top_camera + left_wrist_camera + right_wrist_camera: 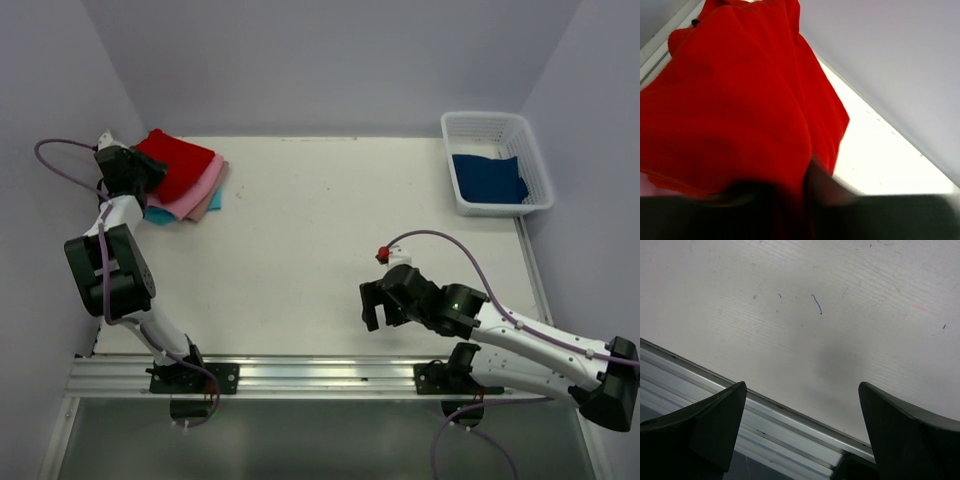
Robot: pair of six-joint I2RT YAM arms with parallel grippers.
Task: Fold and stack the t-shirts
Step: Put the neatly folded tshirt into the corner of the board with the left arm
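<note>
A stack of folded t-shirts lies at the table's back left: the bright red t-shirt (182,158) on top, a pink one (203,190) under it and a turquoise edge (160,214) at the bottom. My left gripper (150,172) sits at the stack's left edge. In the left wrist view the red t-shirt (730,100) fills about the left half of the frame, and a fold of it runs down between the blurred dark fingers of the left gripper (802,200), which stand close together. My right gripper (374,305) hovers open and empty near the front rail, with its fingers (720,425) wide apart.
A white mesh basket (482,120) at the back right holds a dark blue t-shirt (488,178). The aluminium rail (765,435) runs under the right gripper along the near edge of the table (840,315). Grey walls close in the left, back and right sides.
</note>
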